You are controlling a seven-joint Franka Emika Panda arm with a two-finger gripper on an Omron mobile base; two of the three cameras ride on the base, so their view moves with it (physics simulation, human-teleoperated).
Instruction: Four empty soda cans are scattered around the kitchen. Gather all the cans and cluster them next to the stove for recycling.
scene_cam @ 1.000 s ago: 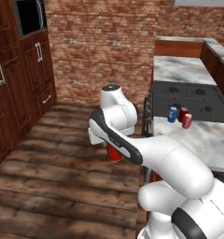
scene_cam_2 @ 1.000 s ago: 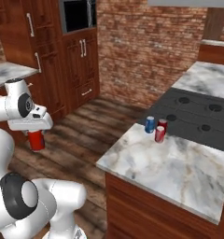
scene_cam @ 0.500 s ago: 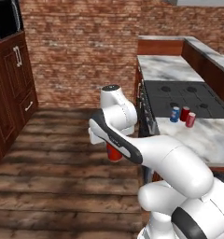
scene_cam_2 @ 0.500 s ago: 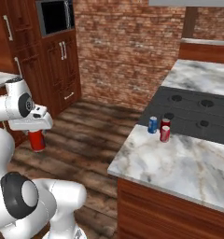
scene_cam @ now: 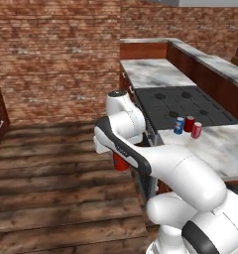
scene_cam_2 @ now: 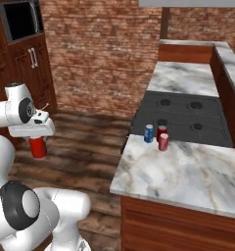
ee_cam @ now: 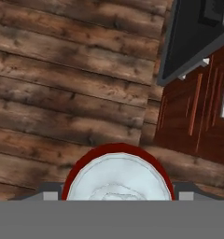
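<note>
Even, soft, shadowless rendered light

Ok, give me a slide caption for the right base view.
Gripper carrying a red soda can above the wood floor, three cans clustered beside the stove.

Floor: we see bare brown wooden plank floor (scene_cam: 56, 188) beneath our hand (scene_cam_2: 37, 139), stove and cabinets along its right side.
Counter: grey marble counter (scene_cam_2: 188, 171) mostly bare.
Blocking: three small cylindrical soda cans (scene_cam_2: 156, 136) clustered at the black gas stove (scene_cam_2: 188, 117) edge.
Stove: burners unobstructed.
</note>
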